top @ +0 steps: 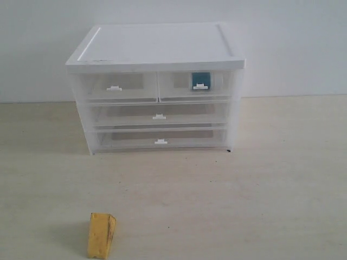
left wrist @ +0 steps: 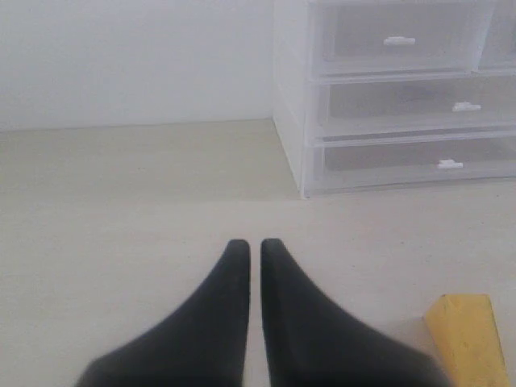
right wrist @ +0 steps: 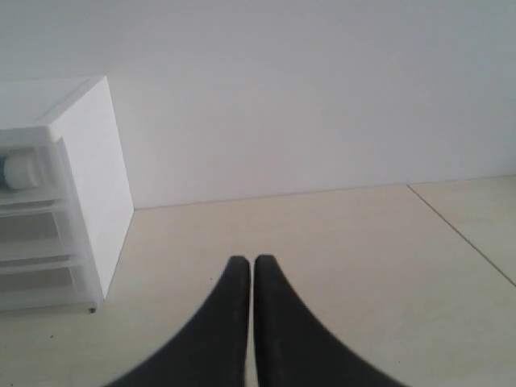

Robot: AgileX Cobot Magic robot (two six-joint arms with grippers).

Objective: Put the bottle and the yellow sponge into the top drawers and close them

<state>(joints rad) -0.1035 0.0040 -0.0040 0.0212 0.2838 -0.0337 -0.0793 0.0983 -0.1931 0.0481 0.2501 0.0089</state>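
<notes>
You have the left gripper (left wrist: 254,246) and right gripper (right wrist: 246,262) both pressed together, the yellow sponge (top: 102,235) on the worktop (top: 244,206) at 7 o'clock from the cabinet (top: 157,49), and the bottle (top: 200,79) inside the shut top drawer (top: 219,89) on its 3 o'clock side.

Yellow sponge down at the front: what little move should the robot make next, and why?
Probably the left gripper, now shut, should open and shift toward the yellow sponge, lying loose on the table beside it. The bottle already sits in the shut top right drawer; only the sponge remains outside.
</notes>
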